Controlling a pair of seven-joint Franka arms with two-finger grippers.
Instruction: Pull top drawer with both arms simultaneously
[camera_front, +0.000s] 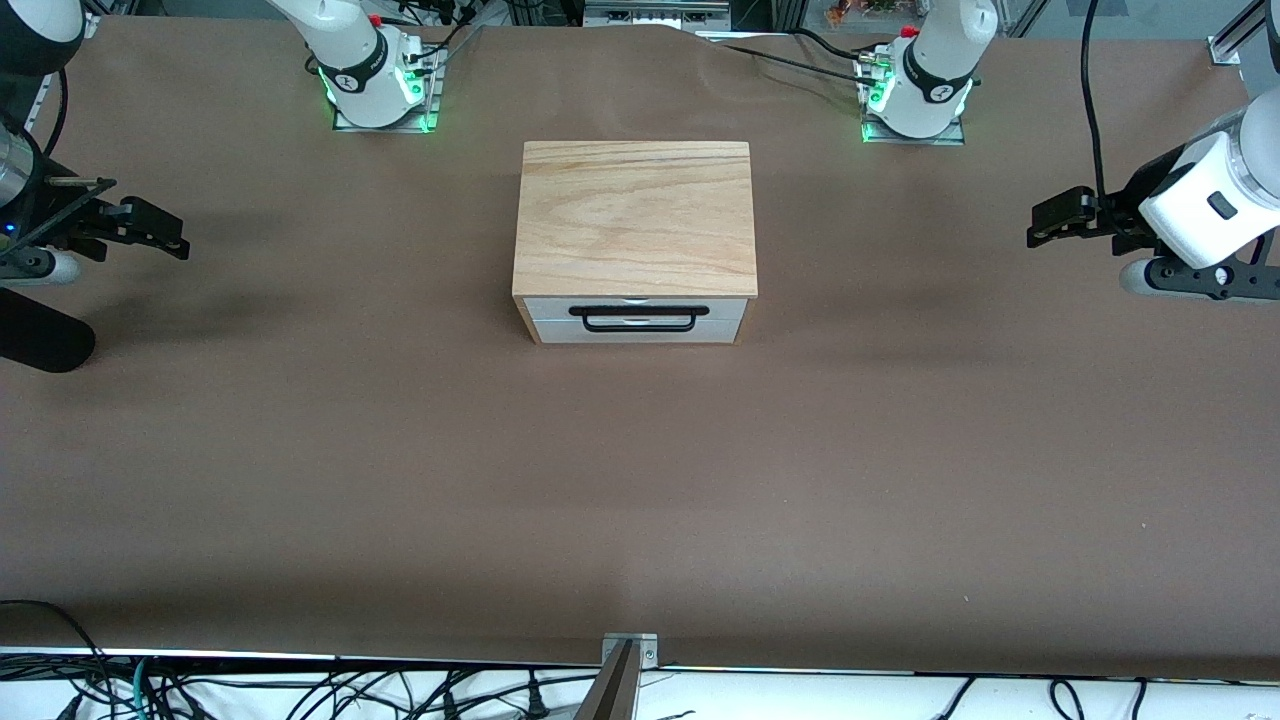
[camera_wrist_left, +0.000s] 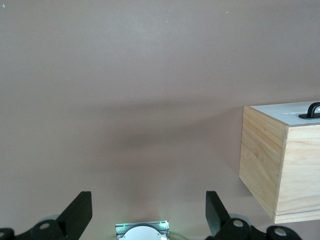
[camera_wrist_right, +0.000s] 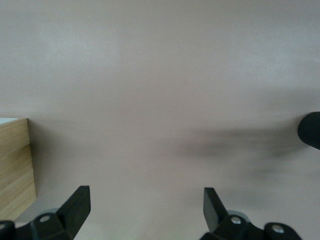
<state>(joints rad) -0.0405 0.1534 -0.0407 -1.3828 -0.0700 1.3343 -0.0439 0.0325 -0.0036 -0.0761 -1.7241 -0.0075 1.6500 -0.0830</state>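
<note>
A light-wood box (camera_front: 634, 215) stands mid-table. Its top drawer (camera_front: 720, 310) faces the front camera, pushed in flush, with a white front panel and a wide black wire handle (camera_front: 638, 318). My left gripper (camera_front: 1040, 222) hovers open and empty over the left arm's end of the table, well apart from the box. Its wrist view shows its spread fingers (camera_wrist_left: 80, 212), the box's side (camera_wrist_left: 262, 150) and one end of the handle (camera_wrist_left: 312, 110). My right gripper (camera_front: 178, 238) hovers open and empty over the right arm's end. Its wrist view shows its fingers (camera_wrist_right: 77, 205) and a corner of the box (camera_wrist_right: 15, 165).
The brown table (camera_front: 640, 480) is bare around the box. The arm bases (camera_front: 380, 75) (camera_front: 915, 90) stand farther from the front camera than the box. A black rounded object (camera_front: 40, 340) lies at the right arm's end, also in the right wrist view (camera_wrist_right: 311, 130).
</note>
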